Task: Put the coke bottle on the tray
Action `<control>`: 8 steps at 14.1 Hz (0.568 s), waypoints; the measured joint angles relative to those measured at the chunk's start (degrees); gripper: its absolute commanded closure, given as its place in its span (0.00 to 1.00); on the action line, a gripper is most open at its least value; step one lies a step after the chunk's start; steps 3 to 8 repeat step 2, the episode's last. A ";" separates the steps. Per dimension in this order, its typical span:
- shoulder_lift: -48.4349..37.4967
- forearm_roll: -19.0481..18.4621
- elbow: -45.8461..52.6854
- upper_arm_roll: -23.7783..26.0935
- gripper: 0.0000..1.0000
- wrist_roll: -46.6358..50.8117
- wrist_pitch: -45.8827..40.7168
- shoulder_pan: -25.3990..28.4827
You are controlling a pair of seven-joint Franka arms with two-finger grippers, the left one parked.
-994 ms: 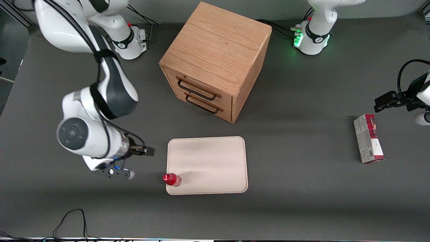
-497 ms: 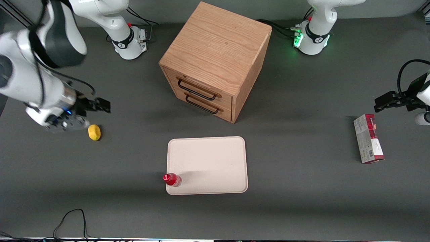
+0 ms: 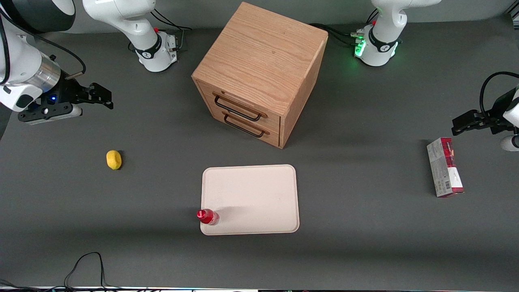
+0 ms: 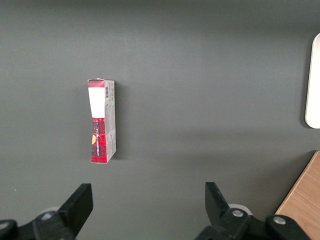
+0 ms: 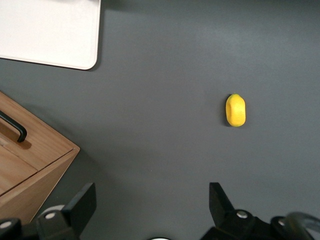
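The small red coke bottle [image 3: 207,216] stands upright on the cream tray [image 3: 255,194], at the tray corner nearest the front camera on the working arm's side. My gripper [image 3: 101,95] is open and empty, high above the table toward the working arm's end, well apart from bottle and tray. In the right wrist view my open gripper [image 5: 152,205] hangs over bare table, with one corner of the tray [image 5: 60,35] showing; the bottle is out of that view.
A yellow lemon-like lump [image 3: 114,159] lies between my gripper and the tray; it also shows in the right wrist view [image 5: 235,110]. A wooden drawer cabinet [image 3: 259,73] stands farther from the camera than the tray. A red-and-white carton [image 3: 445,167] lies toward the parked arm's end.
My arm has swung away from the tray and bottle, up and toward the working arm's end, uncovering the yellow lump. The bottle has stayed upright on the tray.
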 measured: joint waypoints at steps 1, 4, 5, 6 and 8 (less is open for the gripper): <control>0.13 0.00 0.21 -0.34 0.00 0.00 -0.08 0.46; 0.24 0.00 0.40 -0.48 0.00 0.00 -0.14 0.58; 0.24 0.00 0.40 -0.48 0.00 0.00 -0.14 0.58; 0.24 0.00 0.40 -0.48 0.00 0.00 -0.14 0.58; 0.24 0.00 0.40 -0.48 0.00 0.00 -0.14 0.58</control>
